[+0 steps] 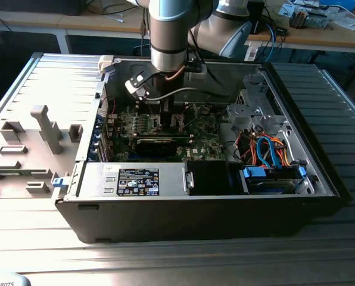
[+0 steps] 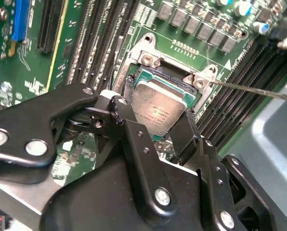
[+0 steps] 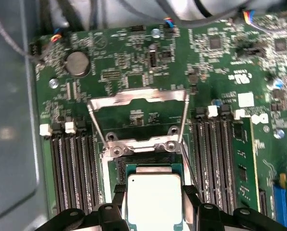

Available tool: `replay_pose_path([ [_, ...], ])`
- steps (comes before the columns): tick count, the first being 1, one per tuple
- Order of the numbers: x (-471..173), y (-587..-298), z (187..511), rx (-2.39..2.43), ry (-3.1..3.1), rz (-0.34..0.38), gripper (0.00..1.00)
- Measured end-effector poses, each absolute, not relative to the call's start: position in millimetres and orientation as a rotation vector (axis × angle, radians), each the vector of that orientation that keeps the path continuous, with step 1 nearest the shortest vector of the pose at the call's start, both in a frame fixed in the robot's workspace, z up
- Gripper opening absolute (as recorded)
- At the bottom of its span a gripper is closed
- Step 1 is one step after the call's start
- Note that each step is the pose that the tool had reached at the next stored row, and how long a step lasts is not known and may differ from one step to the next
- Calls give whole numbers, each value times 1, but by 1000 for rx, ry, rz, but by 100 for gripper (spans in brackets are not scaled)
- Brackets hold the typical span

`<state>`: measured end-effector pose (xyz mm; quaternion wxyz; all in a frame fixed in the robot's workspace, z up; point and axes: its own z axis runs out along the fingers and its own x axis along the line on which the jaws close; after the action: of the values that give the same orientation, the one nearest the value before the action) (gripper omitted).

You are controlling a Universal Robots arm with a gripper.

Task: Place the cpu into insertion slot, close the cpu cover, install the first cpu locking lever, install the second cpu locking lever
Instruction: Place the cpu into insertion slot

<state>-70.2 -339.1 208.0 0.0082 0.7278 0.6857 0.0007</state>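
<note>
Inside the open computer case (image 1: 195, 217), my gripper (image 2: 154, 118) is pinching the cpu (image 3: 154, 202) by its edges at the insertion slot (image 2: 168, 72), the cpu cover (image 3: 136, 97) standing open.

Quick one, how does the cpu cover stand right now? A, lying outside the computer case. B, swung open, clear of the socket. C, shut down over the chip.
B: in the first wrist view the cpu cover is swung open beyond the insertion slot, and the cpu sits uncovered between the fingers of the gripper.
</note>
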Motion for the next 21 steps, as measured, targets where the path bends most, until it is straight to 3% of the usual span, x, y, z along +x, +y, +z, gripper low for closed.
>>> replay_pose_path([
  [21, -70, -339, 205, 2181, 2238, 4, 55],
])
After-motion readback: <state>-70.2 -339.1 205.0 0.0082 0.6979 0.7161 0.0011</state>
